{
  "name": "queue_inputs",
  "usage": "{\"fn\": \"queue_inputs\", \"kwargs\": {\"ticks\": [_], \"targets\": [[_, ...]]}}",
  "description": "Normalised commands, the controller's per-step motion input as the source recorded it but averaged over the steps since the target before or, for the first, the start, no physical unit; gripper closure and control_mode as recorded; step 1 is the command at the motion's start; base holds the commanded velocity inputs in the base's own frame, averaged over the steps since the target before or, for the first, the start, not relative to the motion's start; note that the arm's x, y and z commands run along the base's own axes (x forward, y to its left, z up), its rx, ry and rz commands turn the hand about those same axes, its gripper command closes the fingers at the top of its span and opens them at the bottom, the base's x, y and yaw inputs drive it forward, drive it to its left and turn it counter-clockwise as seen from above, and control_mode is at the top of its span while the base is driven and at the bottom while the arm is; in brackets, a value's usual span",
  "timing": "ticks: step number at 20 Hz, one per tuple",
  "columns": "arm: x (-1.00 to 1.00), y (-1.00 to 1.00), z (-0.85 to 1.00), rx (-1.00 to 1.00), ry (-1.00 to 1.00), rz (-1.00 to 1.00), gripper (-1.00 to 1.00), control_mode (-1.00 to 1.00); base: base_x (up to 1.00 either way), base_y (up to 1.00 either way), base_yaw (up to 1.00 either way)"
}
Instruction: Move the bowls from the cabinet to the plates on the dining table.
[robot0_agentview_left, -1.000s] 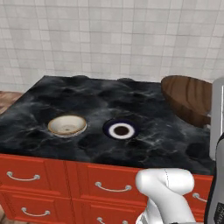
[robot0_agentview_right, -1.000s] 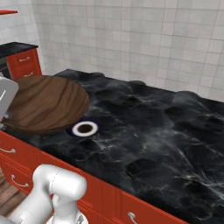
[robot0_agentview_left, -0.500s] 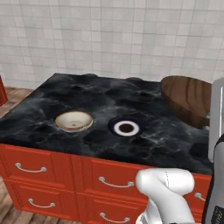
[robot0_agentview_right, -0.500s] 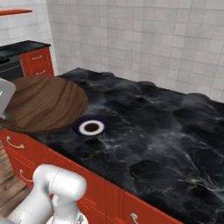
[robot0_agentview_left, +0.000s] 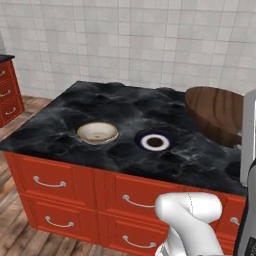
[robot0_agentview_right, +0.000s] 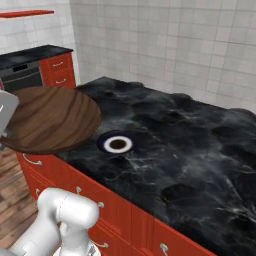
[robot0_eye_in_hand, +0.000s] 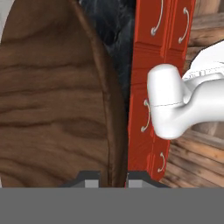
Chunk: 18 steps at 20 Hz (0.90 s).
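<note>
Wooden bowl (robot0_eye_in_hand: 52, 96), dark brown and grained, hangs above the near edge of the dining table (robot0_agentview_left: 120, 107), its rim clamped between the closed fingers of the gripper (robot0_eye_in_hand: 113, 179). On the black marble, the cream ceramic bowl (robot0_agentview_left: 97, 132) sits just left of the blue-rimmed plate (robot0_agentview_left: 154, 142), which is bare. Red drawer fronts (robot0_agentview_left: 60, 190) run below.
</note>
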Motion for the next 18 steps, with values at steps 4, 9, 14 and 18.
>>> {"fn": "queue_inputs", "kwargs": {"ticks": [4,9,14,18], "targets": [[0.00,0.00,0.00,0.00,0.00,0.00,1.00,1.00,-0.32,0.18,-0.03],[0.00,0.00,0.00,0.00,0.00,0.00,1.00,1.00,0.72,0.41,-0.19],[0.00,0.00,0.00,0.00,0.00,0.00,1.00,1.00,0.90,0.38,-0.15],[0.00,0.00,0.00,0.00,0.00,0.00,1.00,1.00,1.00,-0.37,-0.01]]}}
